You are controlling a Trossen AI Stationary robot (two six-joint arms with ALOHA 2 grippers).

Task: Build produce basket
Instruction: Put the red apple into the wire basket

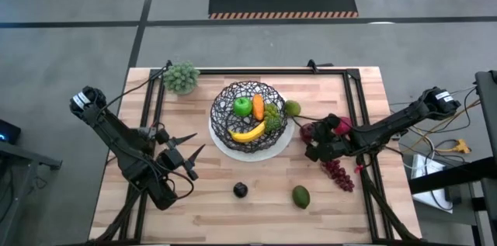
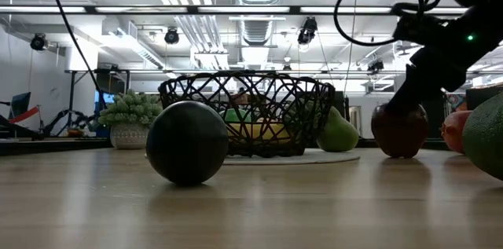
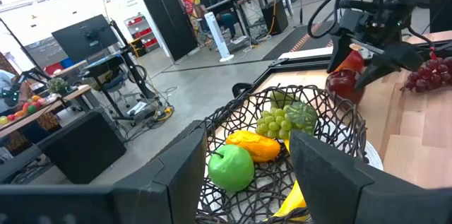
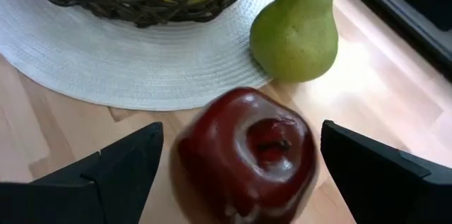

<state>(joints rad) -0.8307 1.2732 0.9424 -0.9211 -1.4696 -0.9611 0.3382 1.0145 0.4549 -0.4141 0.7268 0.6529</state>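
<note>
The black wire basket (image 1: 248, 112) stands on a white round plate (image 1: 273, 147) at mid-table. It holds a green apple (image 1: 242, 106), a carrot (image 1: 258, 107), a banana (image 1: 248, 132) and green grapes (image 1: 272, 112). A red apple (image 4: 247, 155) rests on the wood right of the plate, stem end up. My right gripper (image 4: 244, 146) is open and slants down over it, with one finger on each side; I see no touch. My left gripper (image 1: 190, 147) is open and empty, held above the table left of the basket and pointing at it.
A green pear (image 4: 293, 30) stands against the plate's rim next to the red apple. Dark red grapes (image 1: 338, 174), an avocado (image 1: 300, 196) and a dark plum (image 1: 241, 190) lie on the near half of the table. A leafy green cluster (image 1: 181, 77) sits at the far left.
</note>
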